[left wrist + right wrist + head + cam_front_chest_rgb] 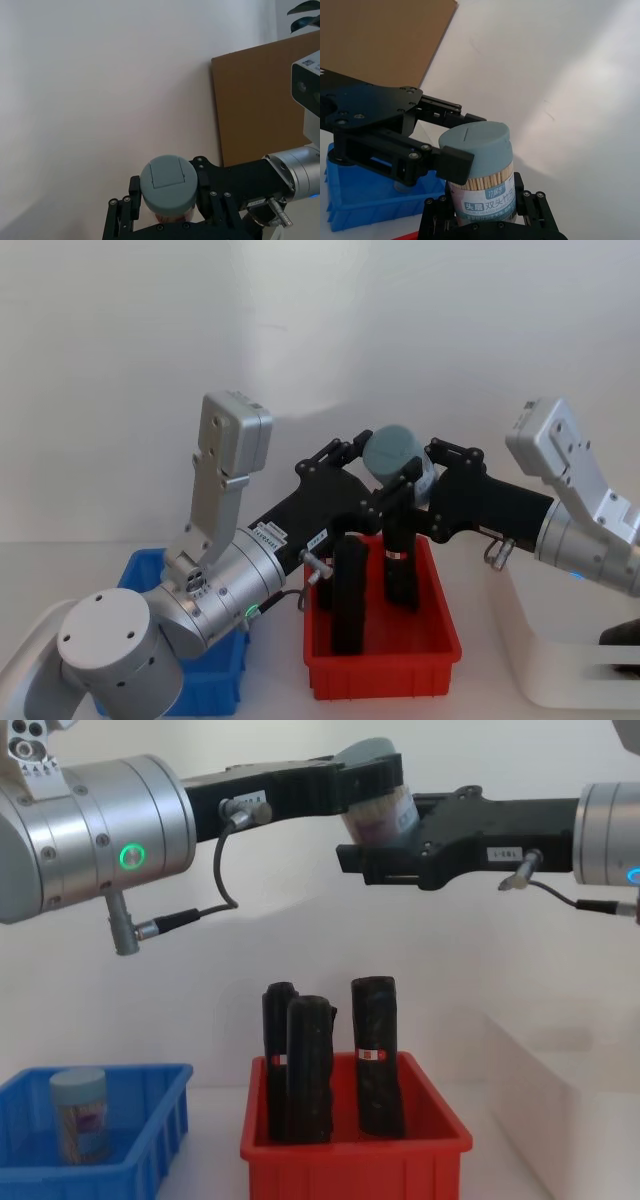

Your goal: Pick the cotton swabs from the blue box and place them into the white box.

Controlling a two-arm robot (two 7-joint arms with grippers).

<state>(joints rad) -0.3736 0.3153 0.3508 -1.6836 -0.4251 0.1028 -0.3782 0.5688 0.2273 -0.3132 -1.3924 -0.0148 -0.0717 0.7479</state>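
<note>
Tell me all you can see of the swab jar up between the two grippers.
The swab jar is a clear cylinder packed with pale sticks, topped by a pale blue cap and wrapped in a light label with printed characters. It hangs tilted in mid-air above the red bin. The left gripper clasps it near the cap, and the right gripper meets its lower body. Another jar stands in the blue box.

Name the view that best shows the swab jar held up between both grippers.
The right wrist view: the jar shows its cap, swab sticks and printed label up close. The left wrist view shows mostly the cap, the head view a small tilted jar, the chest view only its cap and upper part between left gripper and right gripper.
</note>
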